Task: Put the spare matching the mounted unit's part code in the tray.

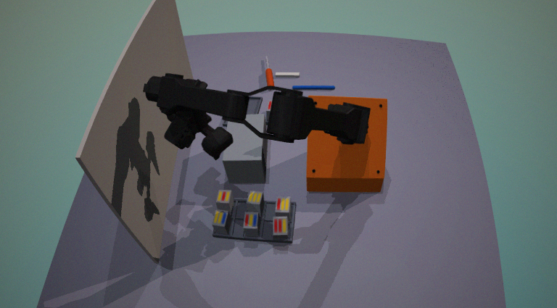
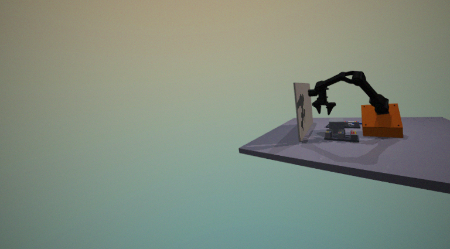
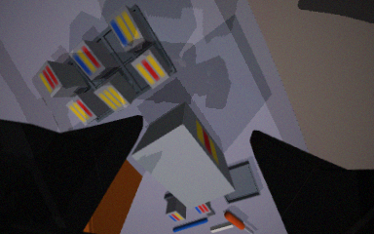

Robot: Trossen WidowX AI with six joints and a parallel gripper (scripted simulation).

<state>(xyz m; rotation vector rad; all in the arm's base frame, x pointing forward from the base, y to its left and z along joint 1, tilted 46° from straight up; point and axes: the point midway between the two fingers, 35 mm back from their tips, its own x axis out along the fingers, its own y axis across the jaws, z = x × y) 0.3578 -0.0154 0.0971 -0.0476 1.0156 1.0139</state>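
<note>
The grey mounted unit (image 1: 243,144) (image 3: 182,163) stands mid-table. Its back label (image 3: 206,141) reads yellow, red, yellow in the wrist view. The front rack (image 1: 252,240) holds several striped spares. Its far-left spare in the top view, a yellow-red-yellow block (image 1: 224,197) (image 3: 150,69), matches. A yellow-yellow-blue spare (image 1: 220,218) (image 3: 126,26) stands beside it. The tray (image 3: 242,181) is empty where it shows; the arm and unit partly hide it in the top view. My gripper (image 1: 199,148) (image 2: 324,113) (image 3: 197,128) is open and empty, high above the table, between the unit and the upright board.
The tall board (image 1: 135,62) (image 2: 303,110) stands close to the gripper. The orange base block (image 1: 346,165) (image 2: 381,120) carries the arm. Behind the unit are other striped blocks (image 3: 175,214), a screwdriver (image 1: 269,77), a white stick (image 1: 287,74) and a blue rod (image 1: 313,87).
</note>
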